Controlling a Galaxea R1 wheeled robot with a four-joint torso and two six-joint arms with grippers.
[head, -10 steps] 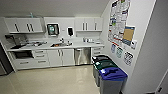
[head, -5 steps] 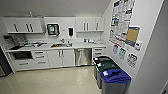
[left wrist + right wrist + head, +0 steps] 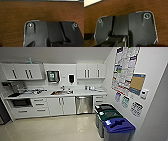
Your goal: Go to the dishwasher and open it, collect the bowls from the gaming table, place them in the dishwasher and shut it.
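Head cam: I see a small kitchenette w/ pale floor [image 3: 57,128]. Dishwasher [image 3: 84,104] sits under the counter [image 3: 75,93], door shut, silver front, darker strip along top. White cabinet doors [image 3: 61,105] just beside it on one side, a drawer stack [image 3: 99,100] on the other. Sink [image 3: 58,92] is set in the counter above those cabinet doors, misc. small items around it, too blurred to ID. Dark oven-like opening [image 3: 21,102] further along the lower units. Upper cabinets [image 3: 22,71] run along the wall; dark-framed box [image 3: 53,76] and a dispenser [image 3: 71,78] are mounted between the upper units.

Side wall: large poster [image 3: 123,68], corkboard [image 3: 137,83], smaller sheets below. Three bins in a row against that wall: black-lid bin [image 3: 103,108] nearest the drawer stack, green-lid bin [image 3: 110,115] in the middle, blue-lid bin [image 3: 119,125] closest to cam. Dishwasher is well apart from the blue bin, near the black one.

L wrist cam: robot's own dark plate over a brown wood-grain surface [image 3: 16,15]. Fingers not discernible, so I can't tell L hand state or whether it grips anything.

R wrist cam: same plate, brown wood-grain [image 3: 121,6], pale patch at one corner. R hand state: can't tell either.
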